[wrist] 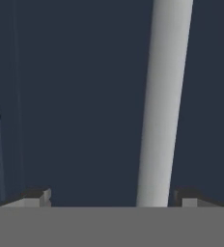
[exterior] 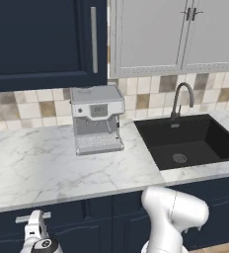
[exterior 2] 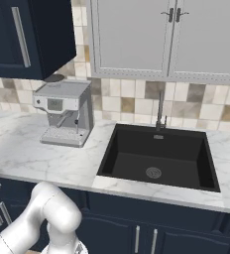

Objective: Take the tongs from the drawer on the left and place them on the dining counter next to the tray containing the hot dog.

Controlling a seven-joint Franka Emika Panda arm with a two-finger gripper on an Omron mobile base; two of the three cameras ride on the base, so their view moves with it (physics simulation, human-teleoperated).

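Observation:
The drawer (exterior: 67, 217) is a navy front under the marble counter at the lower left, and it looks closed. Its silver bar handle (exterior: 32, 216) lies between the fingers of my gripper (exterior: 34, 221), which stands open around it. In the hand view the handle (wrist: 164, 96) crosses the navy drawer front (wrist: 75, 96) and passes between the two fingertips of the gripper (wrist: 111, 195), close to the right one (wrist: 189, 197). The jaws stand wide and do not pinch the bar. The tongs are hidden. The dining counter, the tray and the hot dog are out of view.
A silver coffee machine (exterior: 96, 120) stands on the marble counter (exterior: 32, 168) above the drawer. A black sink (exterior: 188, 141) with a curved faucet (exterior: 181, 99) lies to the right. Navy and grey wall cabinets hang overhead. My white arm (exterior: 173, 212) rises in front of the lower cabinets.

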